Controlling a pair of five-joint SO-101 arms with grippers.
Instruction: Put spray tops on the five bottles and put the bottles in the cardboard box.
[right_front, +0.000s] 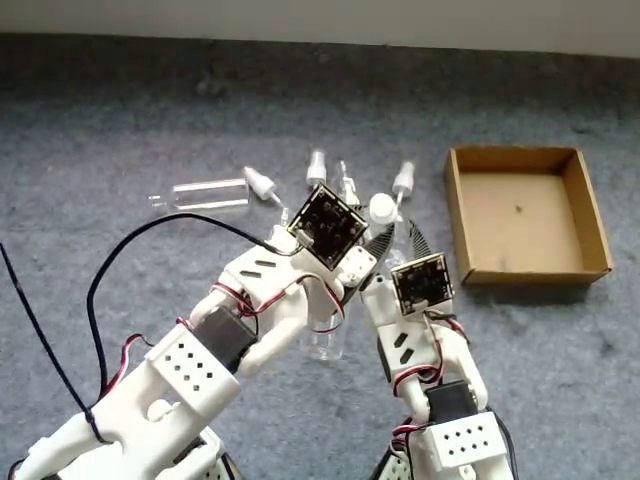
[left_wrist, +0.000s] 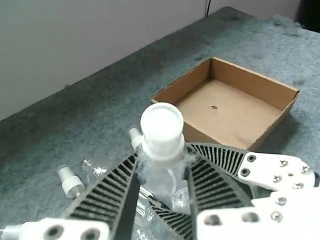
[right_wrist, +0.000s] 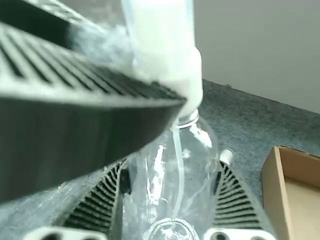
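A clear bottle (right_wrist: 175, 165) stands upright between my two arms, and my right gripper (right_wrist: 170, 200) is shut on its body. A white spray top (left_wrist: 161, 127) sits on the bottle's neck, with my left gripper (left_wrist: 162, 160) shut on it from the side. In the high view this spray top (right_front: 383, 208) is left of the cardboard box (right_front: 525, 210), which holds no bottles. Another clear bottle (right_front: 205, 193) lies on the carpet at the far left. Loose spray tops (right_front: 260, 183) (right_front: 316, 165) (right_front: 404, 178) lie beyond the grippers.
Grey carpet (right_front: 120, 120) covers the table. A further clear bottle (right_front: 325, 343) is partly hidden under the left arm. A black cable (right_front: 150, 240) loops over the carpet on the left. A pale wall runs along the far edge.
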